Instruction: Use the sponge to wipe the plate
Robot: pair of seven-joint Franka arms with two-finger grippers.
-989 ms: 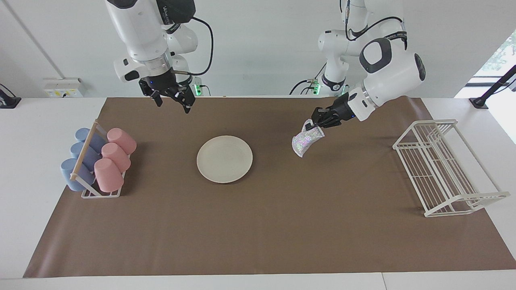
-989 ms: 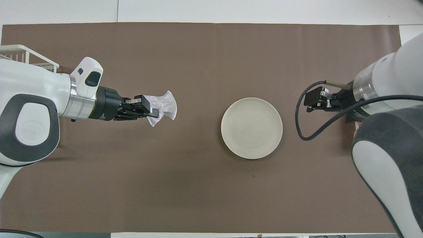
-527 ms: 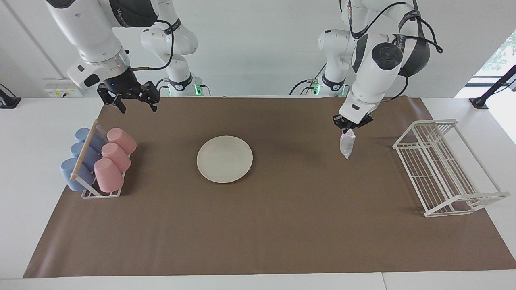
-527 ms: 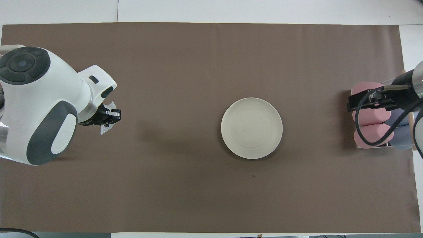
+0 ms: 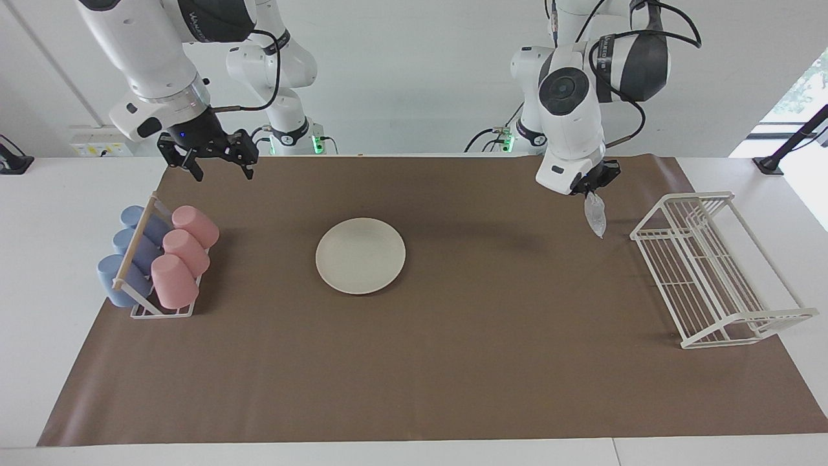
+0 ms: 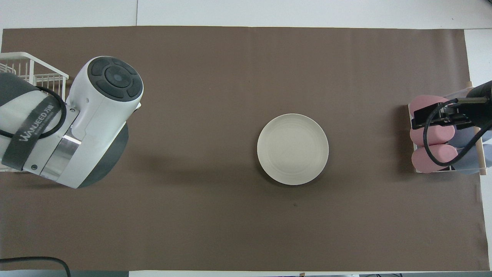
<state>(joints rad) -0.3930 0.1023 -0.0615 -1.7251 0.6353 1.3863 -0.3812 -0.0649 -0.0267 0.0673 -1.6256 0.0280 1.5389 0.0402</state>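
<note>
The cream-white plate (image 5: 360, 255) lies in the middle of the brown mat and is bare; it also shows in the overhead view (image 6: 293, 149). My left gripper (image 5: 590, 192) is shut on the silvery sponge (image 5: 595, 219), which hangs limp from it above the mat, beside the white wire rack and well away from the plate. In the overhead view the left arm hides this gripper and the sponge. My right gripper (image 5: 222, 169) is open and empty, up in the air by the cup rack; in the overhead view (image 6: 432, 117) it is over the pink cups.
A rack of pink and blue cups (image 5: 155, 259) stands at the right arm's end of the mat (image 6: 442, 142). A white wire rack (image 5: 711, 265) stands at the left arm's end, partly under the left arm in the overhead view (image 6: 27, 67).
My left gripper has carried the sponge away from the plate toward the wire rack, the sponge now hanging straight down. My right gripper moved a little farther toward the cup rack.
</note>
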